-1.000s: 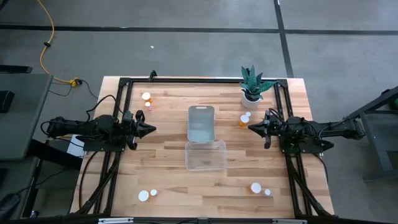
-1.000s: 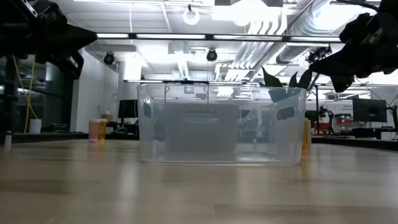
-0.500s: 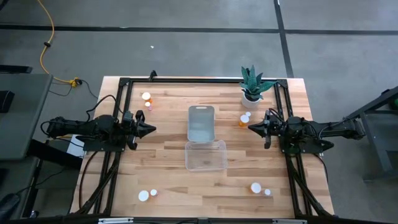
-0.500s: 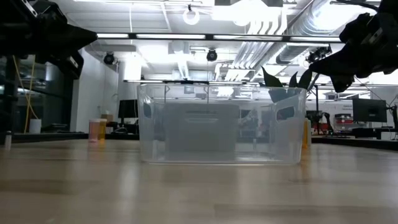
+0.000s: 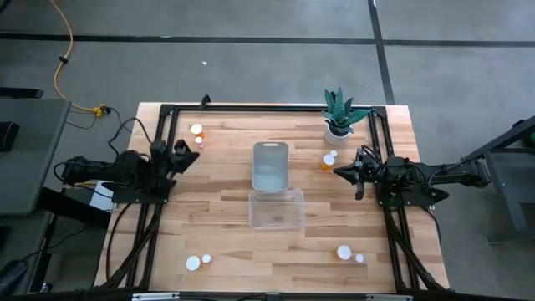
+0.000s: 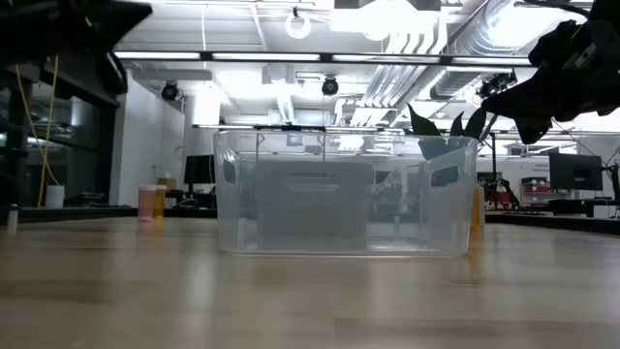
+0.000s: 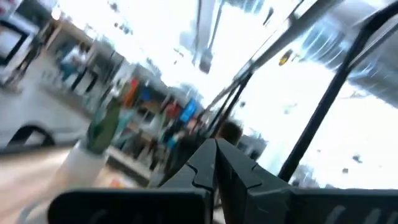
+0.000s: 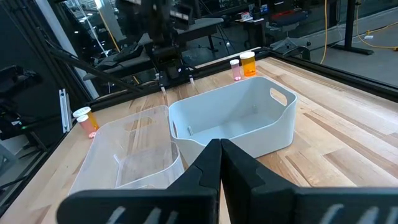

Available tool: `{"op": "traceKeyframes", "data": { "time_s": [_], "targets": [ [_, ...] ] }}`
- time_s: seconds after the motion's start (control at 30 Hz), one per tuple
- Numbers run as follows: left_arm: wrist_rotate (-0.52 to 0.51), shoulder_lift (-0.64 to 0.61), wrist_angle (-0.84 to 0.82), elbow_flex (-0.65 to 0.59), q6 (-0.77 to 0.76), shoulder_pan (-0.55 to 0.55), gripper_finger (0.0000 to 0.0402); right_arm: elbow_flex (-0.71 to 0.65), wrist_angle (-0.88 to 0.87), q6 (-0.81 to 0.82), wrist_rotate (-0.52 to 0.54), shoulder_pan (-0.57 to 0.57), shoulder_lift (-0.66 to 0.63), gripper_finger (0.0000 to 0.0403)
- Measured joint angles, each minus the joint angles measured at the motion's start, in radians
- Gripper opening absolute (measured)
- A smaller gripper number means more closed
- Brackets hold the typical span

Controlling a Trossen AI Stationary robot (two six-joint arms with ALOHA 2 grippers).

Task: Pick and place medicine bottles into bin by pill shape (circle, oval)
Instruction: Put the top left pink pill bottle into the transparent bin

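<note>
Several orange and smaller pink medicine bottles with white caps stand on the wooden table: a pair at the far left (image 5: 196, 130), a pair by the plant (image 5: 328, 159), a pair at the near left (image 5: 193, 262) and a pair at the near right (image 5: 343, 251). A grey-blue bin (image 5: 270, 165) and a clear bin (image 5: 276, 209) stand mid-table. My left gripper (image 5: 196, 155) is shut and empty, raised near the table's left side, its tip slanted toward the far-left bottles. My right gripper (image 5: 336, 172) is shut and empty, raised right of the grey-blue bin, close to the bottles by the plant.
A green plant in a white pot (image 5: 338, 127) stands at the far right, just behind two bottles. A black frame (image 5: 251, 108) runs along the table's far edge and sides. Bare wood lies between the bins and each arm.
My left gripper has drawn back toward the table's left edge, swung its tip toward the far edge and the far-left bottles, and risen, tipping upward. It stays shut. My right arm and all bottles have kept still.
</note>
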Motion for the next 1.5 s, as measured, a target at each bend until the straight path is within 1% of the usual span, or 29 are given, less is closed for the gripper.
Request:
{"op": "traceKeyframes", "data": {
  "time_s": [0.1,0.23,0.33,0.4,0.5,0.6,0.77,0.83,0.87,0.97,1.07,1.1,1.17,1.2,1.27,1.33,1.5],
  "targets": [
    [-0.031,0.080,-0.015,0.078,0.020,0.000,0.0001,0.000,0.000,0.001,0.000,0.000,0.000,0.0000],
    [-0.026,0.267,-0.132,0.223,0.044,0.000,0.0001,0.000,0.000,0.001,0.000,0.000,0.000,0.0000],
    [-0.004,0.408,-0.220,0.334,0.057,0.000,0.0001,0.000,0.000,0.000,0.000,0.000,0.000,0.0000],
    [0.005,0.490,-0.253,0.394,0.082,0.000,0.0001,0.000,0.000,0.001,0.000,0.000,0.000,0.0000],
    [0.004,0.586,-0.259,0.449,0.089,0.000,0.0000,0.000,0.000,0.000,0.000,0.000,0.000,0.0000],
    [-0.002,0.647,-0.257,0.480,0.082,0.000,0.0000,0.000,0.000,-0.002,0.000,0.000,0.000,0.0000],
    [-0.001,0.691,-0.240,0.485,0.063,0.000,0.0000,0.000,0.002,-0.139,0.007,0.000,0.000,0.0000],
    [-0.001,0.691,-0.240,0.485,0.063,0.000,0.0000,-0.002,0.029,-0.129,0.015,0.000,0.000,0.0000],
    [-0.001,0.690,-0.239,0.485,0.069,0.000,0.0000,-0.003,0.072,-0.067,0.014,0.000,0.001,0.0000],
    [0.002,0.676,-0.240,0.485,0.104,0.001,0.0000,-0.003,0.303,0.174,0.029,0.000,0.000,0.0000],
    [0.025,0.657,-0.242,0.486,0.124,0.018,0.0000,-0.002,0.513,0.314,0.153,0.000,0.001,0.0000],
    [0.037,0.651,-0.247,0.486,0.124,0.028,0.0000,-0.002,0.573,0.342,0.187,0.000,0.002,0.0000],
    [0.070,0.643,-0.246,0.486,0.123,0.050,0.0000,-0.002,0.685,0.338,0.248,-0.001,0.014,0.0000],
    [0.088,0.640,-0.246,0.486,0.125,0.062,0.0000,-0.002,0.735,0.322,0.249,-0.001,0.028,0.0000],
    [0.125,0.637,-0.246,0.486,0.139,0.087,0.0000,0.005,0.815,0.299,0.208,0.000,0.068,0.0000],
    [0.155,0.637,-0.249,0.486,0.142,0.112,0.0000,0.049,0.802,0.281,0.172,0.000,0.127,0.0000],
    [0.239,0.637,-0.250,0.486,0.141,0.179,0.0000,0.218,0.581,0.171,0.166,0.000,0.336,0.0000]
  ]
}}
